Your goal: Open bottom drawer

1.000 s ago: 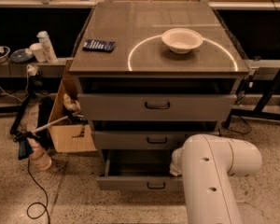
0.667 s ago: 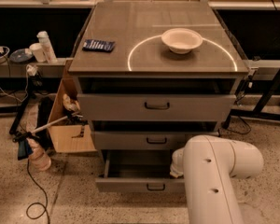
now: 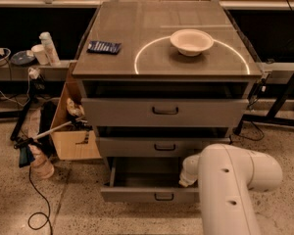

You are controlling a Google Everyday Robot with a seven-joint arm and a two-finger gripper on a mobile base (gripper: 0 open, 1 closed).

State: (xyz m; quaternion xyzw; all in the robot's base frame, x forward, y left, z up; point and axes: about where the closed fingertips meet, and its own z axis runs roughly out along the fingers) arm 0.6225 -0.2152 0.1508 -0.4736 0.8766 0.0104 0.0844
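Sitting low at the right end of the bottom drawer (image 3: pixel 137 195), the gripper (image 3: pixel 187 176) shows only as a pale rounded tip at the end of the white arm (image 3: pixel 235 180). It seems to lie over the drawer's tray just behind the front panel, but the arm's bulk hides most of it. I cannot tell whether it is open or closed, or whether it touches the drawer at all.

The bottom drawer stands open, its low grey front well forward of the two fronts above, with the plain grey tray bare to the left of the gripper. Its small black loop handle (image 3: pixel 163 197) sits at the centre of the front, just left of the arm. The arm fills the lower right corner and covers the drawer's right end.

Above it, the middle drawer (image 3: pixel 137 147) and the taller top drawer (image 3: pixel 127 112) each show a dark gap over the front. The cabinet top (image 3: pixel 157 18) carries a white bowl (image 3: pixel 191 41) right of centre, standing inside a thin white arc on the surface. A dark blue packet (image 3: pixel 104 46) lies flat near the left edge.

Left of the cabinet, a cardboard box (image 3: pixel 73 143) stands on the speckled floor against the cabinet's side. A black cable (image 3: pixel 30 190) trails across the floor near it. A white bottle and a white cup stand on a low shelf further left.
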